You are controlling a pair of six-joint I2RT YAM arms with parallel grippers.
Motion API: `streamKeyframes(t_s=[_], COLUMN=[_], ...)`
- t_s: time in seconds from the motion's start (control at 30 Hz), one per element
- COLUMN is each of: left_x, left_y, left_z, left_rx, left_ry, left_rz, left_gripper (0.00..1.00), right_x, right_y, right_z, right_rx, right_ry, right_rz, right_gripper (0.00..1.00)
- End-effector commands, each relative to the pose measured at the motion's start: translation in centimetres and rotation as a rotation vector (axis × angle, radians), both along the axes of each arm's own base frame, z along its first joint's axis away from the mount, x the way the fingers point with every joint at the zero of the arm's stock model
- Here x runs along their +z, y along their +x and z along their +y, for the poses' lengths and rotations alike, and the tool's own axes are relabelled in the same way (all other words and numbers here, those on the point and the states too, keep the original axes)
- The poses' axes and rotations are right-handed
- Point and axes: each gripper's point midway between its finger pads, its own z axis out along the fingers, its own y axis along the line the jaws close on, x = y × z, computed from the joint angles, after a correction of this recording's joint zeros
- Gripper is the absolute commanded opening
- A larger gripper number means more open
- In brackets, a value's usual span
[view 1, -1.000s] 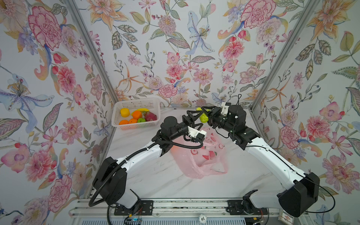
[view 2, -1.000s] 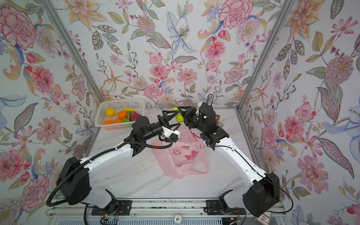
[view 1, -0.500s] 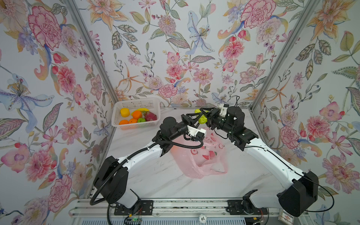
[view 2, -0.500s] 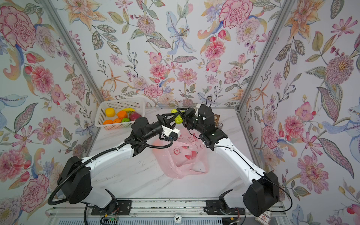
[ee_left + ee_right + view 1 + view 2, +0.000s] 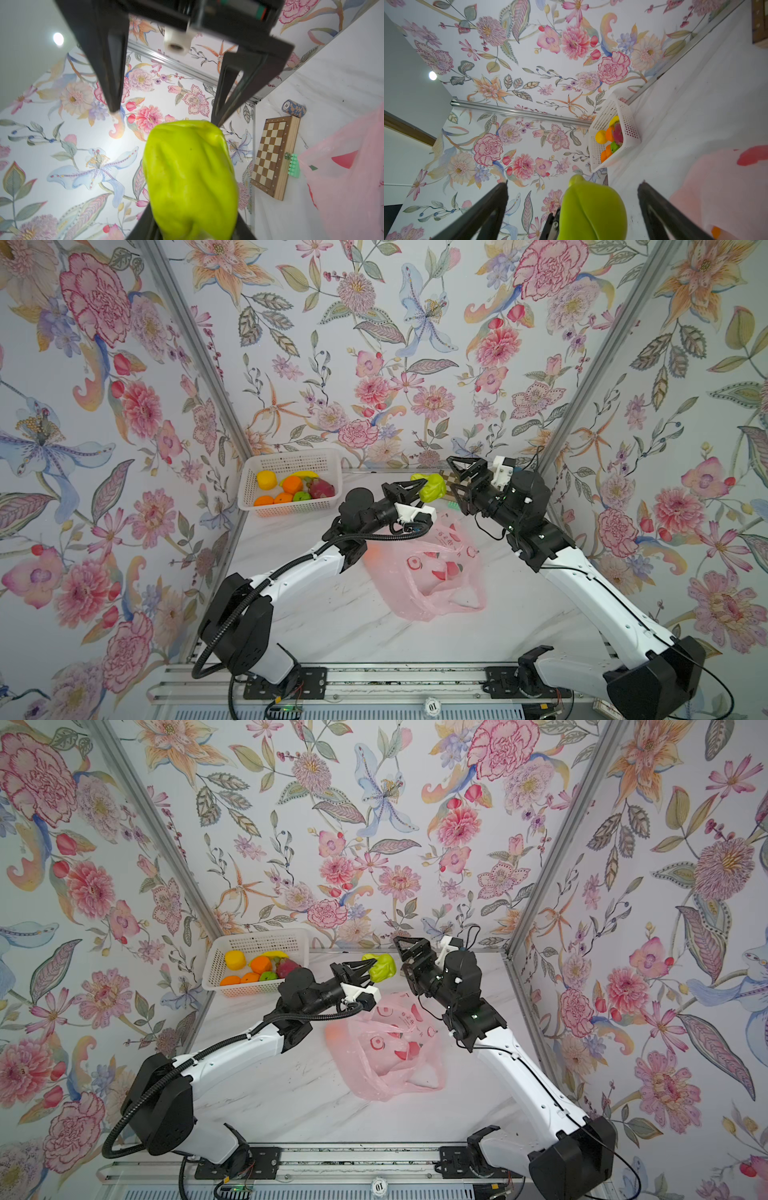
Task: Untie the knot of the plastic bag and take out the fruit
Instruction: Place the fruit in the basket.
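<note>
A lumpy yellow-green fruit (image 5: 431,488) (image 5: 383,967) hangs in the air above the back of the table, with my left gripper (image 5: 419,490) (image 5: 368,971) shut on it. It fills the lower middle of the left wrist view, fruit (image 5: 191,176). My right gripper (image 5: 452,475) (image 5: 400,954) faces it from the other side, open, its fingers (image 5: 503,188) wide of the fruit (image 5: 591,212) and not touching it. The pink plastic bag (image 5: 428,572) (image 5: 390,1052) lies slack on the table below, an orange (image 5: 374,558) showing through it. No knot shows.
A white basket (image 5: 291,460) (image 5: 257,938) holding several fruits stands at the back left against the wall. A folded chessboard (image 5: 274,158), a stack of chips (image 5: 294,108) and a small green piece (image 5: 294,166) lie at the back right. Floral walls close three sides.
My left gripper has shut on the yellow-green fruit and my right gripper has opened and let it go. The fruit has shifted slightly up and left.
</note>
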Motion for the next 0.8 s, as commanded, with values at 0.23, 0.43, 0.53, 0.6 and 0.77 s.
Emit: streamKeyframes(t_s=[0.23, 0.43, 0.53, 0.6, 0.77], left_x=[0.3, -3.9, -6.2, -7.4, -9.9], left_y=[10.0, 15.6, 17.3, 18.2, 20.2], left_z=[12.7, 22.1, 26.8, 29.8, 36.2], left_rx=[0.427, 0.785, 1.0, 1.101, 1.254], left_ry=[-0.35, -0.512, -0.552, -0.618, -0.739], left_rz=[0.524, 0.773, 0.877, 0.951, 1.029], left_gripper=[0.24, 0.27, 0.28, 0.28, 0.28], right_x=[-0.6, -2.8, -3.7, -4.1, -4.8], right_y=[-1.0, -1.1, -1.1, -1.1, -1.1], right_z=[-4.0, -3.7, -3.6, -3.6, -3.4], right_rx=[-0.117, -0.088, -0.075, -0.069, -0.053], right_ry=[-0.201, -0.232, -0.246, -0.255, -0.266], right_rz=[-0.085, -0.043, -0.022, -0.012, 0.002], right_gripper=[0.99, 0.99, 0.99, 0.99, 0.99])
